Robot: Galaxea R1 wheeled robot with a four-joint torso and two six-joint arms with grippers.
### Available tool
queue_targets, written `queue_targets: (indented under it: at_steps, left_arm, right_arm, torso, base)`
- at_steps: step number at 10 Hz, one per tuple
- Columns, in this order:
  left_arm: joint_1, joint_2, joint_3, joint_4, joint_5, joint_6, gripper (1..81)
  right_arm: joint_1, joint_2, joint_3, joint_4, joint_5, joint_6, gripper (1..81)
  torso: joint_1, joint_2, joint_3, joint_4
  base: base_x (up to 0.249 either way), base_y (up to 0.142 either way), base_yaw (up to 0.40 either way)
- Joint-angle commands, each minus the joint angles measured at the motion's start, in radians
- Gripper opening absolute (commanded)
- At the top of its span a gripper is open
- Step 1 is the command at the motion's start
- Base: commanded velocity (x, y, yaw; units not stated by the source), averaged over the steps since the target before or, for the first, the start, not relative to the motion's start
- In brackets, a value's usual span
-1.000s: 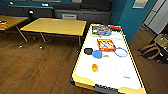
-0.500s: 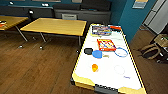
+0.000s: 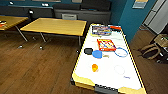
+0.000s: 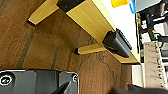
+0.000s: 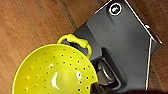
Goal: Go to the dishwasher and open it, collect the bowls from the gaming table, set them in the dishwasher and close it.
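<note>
Looking down from the head view, the gaming table [image 3: 107,72] stands on the wooden floor [image 3: 37,70] with its yellow edge nearest, bearing a black bowl [image 3: 88,51] touching a blue bowl [image 3: 97,54], a small orange cup [image 3: 94,67] and board-game boxes [image 3: 106,44], while yellow-orange wooden tables [image 3: 56,26] stand to its left. In the left wrist view, the table's wooden side and leg [image 4: 90,48] cross above the floor, and I cannot tell how the left claw stands. In the right wrist view, a lime-yellow perforated bowl [image 5: 53,72] with a loop handle sits against the robot's dark plate; whether the right claw pinches it I cannot tell.

lime-yellow bowl [image 5: 53,71] cut off, game boxes [image 3: 106,44] blurred
</note>
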Motion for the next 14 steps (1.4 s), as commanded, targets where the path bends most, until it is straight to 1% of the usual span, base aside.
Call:
queue_targets:
  at_steps: [1,3,4,5,6,7,8,9,11,13,14]
  left_arm:
    - [-0.210,-0.063,0.039,-0.150,0.132,0.001,81.1]
    - [-0.370,-0.053,-0.014,-0.242,0.302,0.001,81.1]
    - [-0.431,-0.047,-0.034,-0.276,0.368,-0.001,81.1]
    - [-0.502,-0.037,-0.053,-0.310,0.435,-0.011,81.1]
    - [-0.571,-0.030,-0.067,-0.313,0.487,-0.044,81.1]
    - [-0.628,-0.013,-0.093,-0.307,0.566,-0.065,81.1]
    - [-0.659,0.003,-0.111,-0.296,0.611,-0.065,81.1]
    - [-0.679,0.037,-0.117,-0.254,0.661,-0.065,81.1]
    - [-0.703,0.098,-0.117,-0.195,0.666,-0.065,81.1]
    - [-0.749,0.172,-0.122,-0.149,0.666,-0.065,81.1]
    - [-0.764,0.213,-0.131,-0.147,0.668,-0.068,81.1]
  right_arm:
    - [0.041,0.001,0.011,-0.022,-0.060,-0.002,1.0]
    - [0.044,0.027,-0.015,-0.024,-0.066,-0.002,1.0]
    - [0.044,0.036,-0.023,-0.025,-0.067,-0.003,1.0]
    - [0.044,0.045,-0.026,-0.027,-0.067,-0.003,1.0]
    - [0.047,0.047,-0.026,-0.028,-0.067,-0.003,1.0]
    - [0.049,0.047,-0.026,-0.028,-0.067,-0.003,1.0]
    - [0.050,0.047,-0.026,-0.028,-0.067,-0.003,1.0]
    - [0.050,0.047,-0.027,-0.028,-0.067,-0.003,1.0]
    - [0.053,0.046,-0.030,-0.028,-0.067,-0.003,1.0]
    - [0.067,0.039,-0.035,-0.025,-0.067,-0.002,1.0]
    - [0.075,0.000,-0.029,-0.018,-0.067,0.000,1.0]
  torso:
    - [0.000,0.000,0.000,0.000]
    - [0.000,0.000,0.000,0.000]
    - [0.000,0.000,0.000,0.000]
    - [0.000,0.000,0.000,0.000]
    - [0.000,0.000,0.000,0.000]
    - [0.000,0.000,0.000,0.000]
    - [0.000,0.000,0.000,0.000]
    - [0.000,0.000,0.000,0.000]
    - [0.000,0.000,0.000,0.000]
    - [0.000,0.000,0.000,0.000]
    - [0.000,0.000,0.000,0.000]
  base:
    - [0.000,0.000,0.000]
    - [0.000,0.000,0.000]
    - [0.000,0.000,0.000]
    - [0.000,0.000,0.000]
    - [0.000,0.000,0.000]
    - [0.000,0.000,0.000]
    - [0.000,0.000,0.000]
    - [0.000,0.000,0.000]
    - [0.000,0.000,0.000]
    - [0.000,0.000,0.000]
    - [0.000,0.000,0.000]
